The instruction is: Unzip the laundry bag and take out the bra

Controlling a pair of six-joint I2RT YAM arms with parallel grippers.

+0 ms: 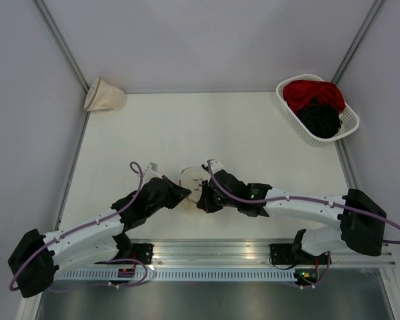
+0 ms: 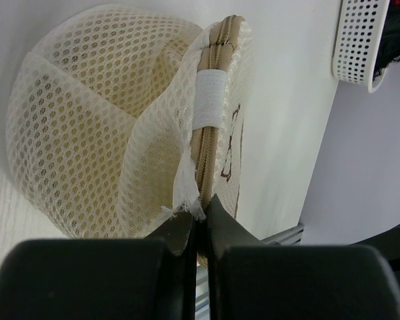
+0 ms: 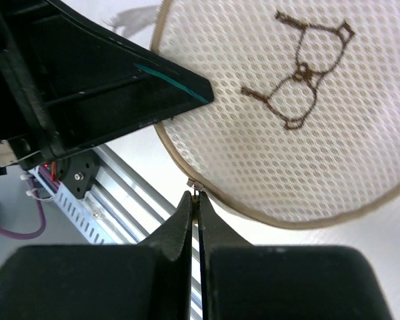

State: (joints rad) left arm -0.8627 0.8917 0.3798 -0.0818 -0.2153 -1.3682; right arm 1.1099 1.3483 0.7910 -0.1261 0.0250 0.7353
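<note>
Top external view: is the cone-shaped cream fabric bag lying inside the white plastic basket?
No: the cone-shaped cream fabric bag lies at the far left corner, apart from the white plastic basket at the far right.

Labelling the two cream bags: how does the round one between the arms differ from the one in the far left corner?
The laundry bag is round; the corner bag is cone-shaped. The laundry bag carries a dark spectacles-like mark; the corner bag shows none. The laundry bag is pinched at its rim by the left end effector and right end effector; the corner bag lies untouched. Both are cream fabric.
</note>
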